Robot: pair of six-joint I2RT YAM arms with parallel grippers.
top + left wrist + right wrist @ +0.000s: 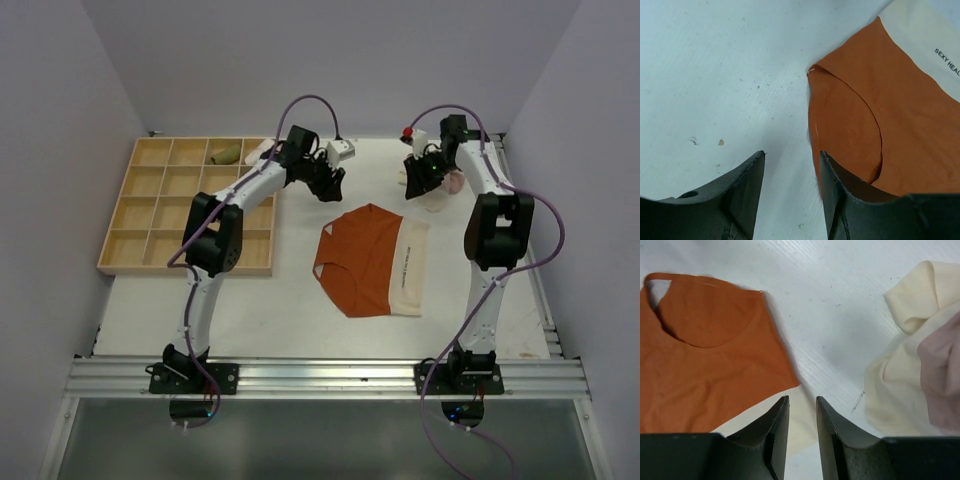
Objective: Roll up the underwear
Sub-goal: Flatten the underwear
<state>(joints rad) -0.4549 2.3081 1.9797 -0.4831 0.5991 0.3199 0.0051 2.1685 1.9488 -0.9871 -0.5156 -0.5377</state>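
The rust-orange underwear (362, 262) lies flat mid-table, its cream waistband (410, 270) on the right side. It also shows in the left wrist view (890, 135) and the right wrist view (705, 365). The pale beige-pink underwear (442, 192) lies crumpled at the back right, and shows at the right of the right wrist view (915, 370). My left gripper (330, 182) is open and empty above the table just past the orange garment's far left corner (790, 157). My right gripper (414, 188) hovers between the two garments, jaws a little apart and empty (802, 402).
A wooden compartment tray (150, 235) stands at the left; one back compartment holds a green rolled cloth (227, 154). Grey walls close in the table on three sides. A metal rail (320, 375) runs along the near edge.
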